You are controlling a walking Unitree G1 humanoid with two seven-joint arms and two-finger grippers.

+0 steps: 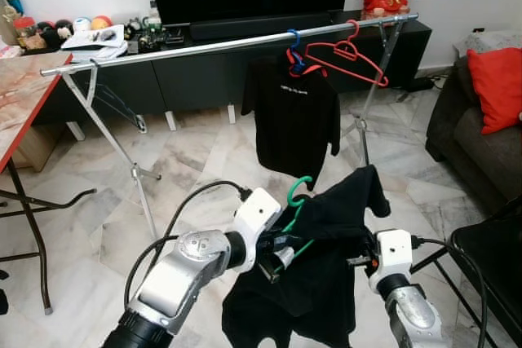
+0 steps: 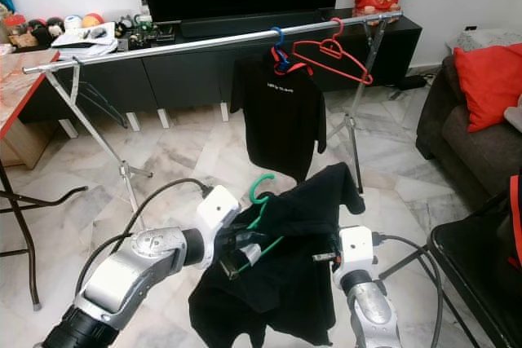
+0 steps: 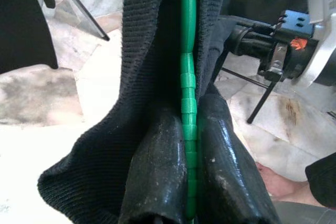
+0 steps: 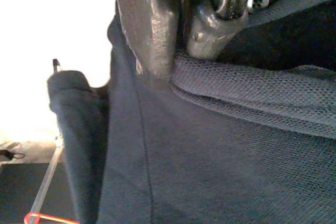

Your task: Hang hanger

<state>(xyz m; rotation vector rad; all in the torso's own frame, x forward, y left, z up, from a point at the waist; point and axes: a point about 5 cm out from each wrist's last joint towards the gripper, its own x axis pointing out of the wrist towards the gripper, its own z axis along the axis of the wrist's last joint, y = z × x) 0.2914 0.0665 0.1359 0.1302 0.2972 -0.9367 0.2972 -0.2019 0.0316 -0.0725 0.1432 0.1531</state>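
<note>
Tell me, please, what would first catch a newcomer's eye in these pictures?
Low in front, the left end effector is shut on a green hanger wearing a black shirt, and the right end effector pinches the cloth. Beyond, a silver rail already carries a black T-shirt and a bare red hanger.

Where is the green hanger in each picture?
Left eye view: green hanger, low middle, hook above the black shirt.
Right eye view: low middle.
Left wrist view: green strip up the middle, between the left gripper fingers.
Right wrist view: not seen.
Shared landmark: the black shirt.
</note>
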